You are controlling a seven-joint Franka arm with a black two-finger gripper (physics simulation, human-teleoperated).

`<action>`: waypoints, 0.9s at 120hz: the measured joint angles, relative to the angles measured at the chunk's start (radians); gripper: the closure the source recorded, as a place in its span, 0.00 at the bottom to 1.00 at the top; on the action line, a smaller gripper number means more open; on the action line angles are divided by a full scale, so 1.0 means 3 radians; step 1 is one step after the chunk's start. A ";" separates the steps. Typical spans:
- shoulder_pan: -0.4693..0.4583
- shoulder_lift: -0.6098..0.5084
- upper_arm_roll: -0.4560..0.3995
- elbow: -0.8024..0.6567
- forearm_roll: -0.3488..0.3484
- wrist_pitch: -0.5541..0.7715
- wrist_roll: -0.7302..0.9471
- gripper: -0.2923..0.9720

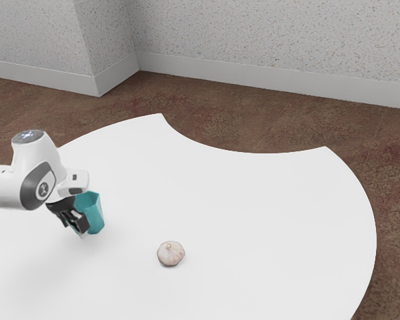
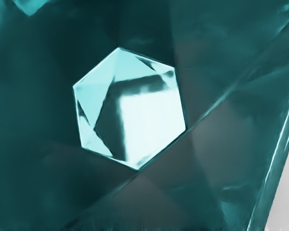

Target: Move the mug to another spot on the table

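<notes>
mug (image 1: 93, 212): teal, faceted, at the exterior view's left side of the white tabletop (image 1: 267, 200), tilted, with its opening turned toward the arm
claw (image 1: 75, 223): black, low down at the mug's left side in the exterior view, below the rim
arm (image 1: 27, 183): white and grey, coming in from the exterior view's left edge, bent down toward the mug
wrist view: looks straight into the mug (image 2: 48, 144), with its pale six-sided bottom (image 2: 130, 120) amid dark teal walls
garlic bulb (image 1: 171, 253): on the tabletop toward the exterior view's right of the mug, well apart from it
floor (image 1: 253, 113): brown, around the tabletop
</notes>
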 joint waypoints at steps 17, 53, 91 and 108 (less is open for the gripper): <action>0.0060 0.0003 0.0003 0.0004 -0.0023 0.0033 0.0044 0.61; -0.0043 -0.0173 0.0013 -0.0012 -0.0109 0.0274 0.0204 0.71; -0.0524 -0.0282 0.0014 -0.0059 -0.0821 0.0793 0.0581 0.72; -0.0824 -0.0170 0.0007 -0.0060 -0.1227 0.0895 0.0724 0.72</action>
